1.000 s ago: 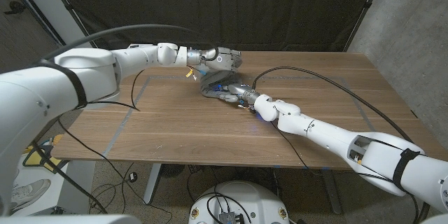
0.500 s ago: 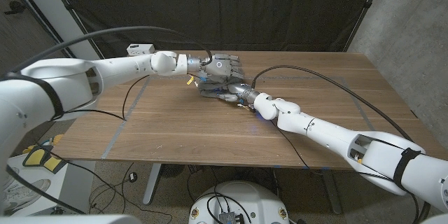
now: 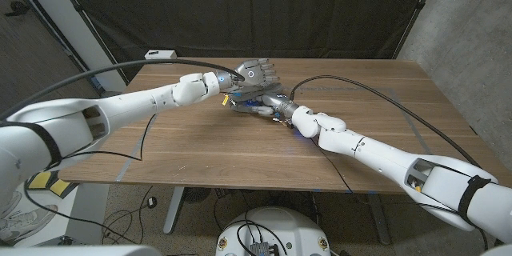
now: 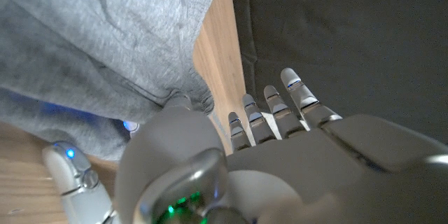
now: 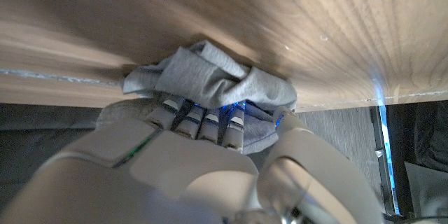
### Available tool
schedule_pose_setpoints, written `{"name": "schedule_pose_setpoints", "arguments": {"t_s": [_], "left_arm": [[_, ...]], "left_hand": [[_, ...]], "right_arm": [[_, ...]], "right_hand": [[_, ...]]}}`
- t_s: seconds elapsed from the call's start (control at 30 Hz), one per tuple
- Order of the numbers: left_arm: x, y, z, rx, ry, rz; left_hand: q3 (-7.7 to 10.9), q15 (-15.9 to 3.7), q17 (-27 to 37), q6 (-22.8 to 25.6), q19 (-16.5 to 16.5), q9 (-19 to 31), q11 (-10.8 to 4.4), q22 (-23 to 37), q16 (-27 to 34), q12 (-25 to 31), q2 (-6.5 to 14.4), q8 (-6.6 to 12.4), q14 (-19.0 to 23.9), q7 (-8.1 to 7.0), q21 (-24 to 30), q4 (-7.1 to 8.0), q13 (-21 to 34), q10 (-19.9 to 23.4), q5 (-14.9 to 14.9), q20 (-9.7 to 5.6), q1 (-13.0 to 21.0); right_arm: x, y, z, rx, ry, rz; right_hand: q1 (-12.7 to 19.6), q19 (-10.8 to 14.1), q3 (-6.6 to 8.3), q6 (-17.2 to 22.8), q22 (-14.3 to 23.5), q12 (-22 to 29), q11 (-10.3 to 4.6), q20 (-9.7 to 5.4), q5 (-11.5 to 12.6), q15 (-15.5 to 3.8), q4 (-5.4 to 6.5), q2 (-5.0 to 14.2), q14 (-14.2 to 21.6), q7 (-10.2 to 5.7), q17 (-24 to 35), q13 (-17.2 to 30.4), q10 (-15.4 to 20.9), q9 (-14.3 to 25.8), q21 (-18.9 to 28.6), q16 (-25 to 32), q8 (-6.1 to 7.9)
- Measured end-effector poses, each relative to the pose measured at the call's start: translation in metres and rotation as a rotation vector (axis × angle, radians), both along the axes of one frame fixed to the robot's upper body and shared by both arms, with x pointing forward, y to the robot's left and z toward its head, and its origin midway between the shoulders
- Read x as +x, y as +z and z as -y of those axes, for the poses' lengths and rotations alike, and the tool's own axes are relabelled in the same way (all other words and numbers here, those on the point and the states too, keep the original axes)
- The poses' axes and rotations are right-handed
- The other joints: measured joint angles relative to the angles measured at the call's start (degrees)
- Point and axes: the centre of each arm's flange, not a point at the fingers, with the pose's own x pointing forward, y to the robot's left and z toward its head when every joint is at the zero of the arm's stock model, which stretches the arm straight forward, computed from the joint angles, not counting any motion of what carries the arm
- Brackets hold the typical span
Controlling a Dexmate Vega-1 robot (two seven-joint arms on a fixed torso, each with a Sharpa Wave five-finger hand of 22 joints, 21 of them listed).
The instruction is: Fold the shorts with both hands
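We see the grey shorts (image 3: 244, 101) bunched up near the wooden table's (image 3: 200, 144) far edge. Right hand (image 3: 272, 106) presses its fingers (image 5: 203, 126) into the cloth; grip unclear. Left hand (image 3: 254, 73) hovers just behind, fingers spread, holding nothing.

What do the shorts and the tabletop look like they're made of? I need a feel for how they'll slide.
Shorts: soft grey heathered knit, probably cotton jersey or fleece; matte, bunching into loose rounded folds under the right robot hand.
Table: wood or wood-look laminate, judging by long straight brown grain lines; smooth with a slight sheen. Which of the two, I cannot tell.
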Motion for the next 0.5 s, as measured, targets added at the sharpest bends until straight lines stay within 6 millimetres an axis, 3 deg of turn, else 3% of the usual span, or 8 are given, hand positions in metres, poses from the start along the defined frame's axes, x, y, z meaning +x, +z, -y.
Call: {"name": "schedule_pose_setpoints", "arguments": {"t_s": [0.5], "left_arm": [[-0.010, -0.002, -0.013, -0.197, 0.069, 0.025]], "left_hand": [[-0.01, 0.00, 0.00, 0.61, -0.20, 0.01, -0.28, -0.01, 0.24, 0.68, -0.24, 0.51, 0.01, -0.34, -0.44, 0.46, 0.00, 0.29, -0.65, 0.20, -1.12]], "right_arm": [[-0.029, 0.015, 0.005, 0.016, -0.012, 0.066]], "right_hand": [[-0.29, 0.64, 0.00, 0.00, 0.01, 0.00, -0.23, 0.01, 0.00, -0.10, 0.00, -0.29, 0.53, 0.00, 0.00, 0.00, -0.22, 0.00, 0.01, 0.00, 0.00]]}}
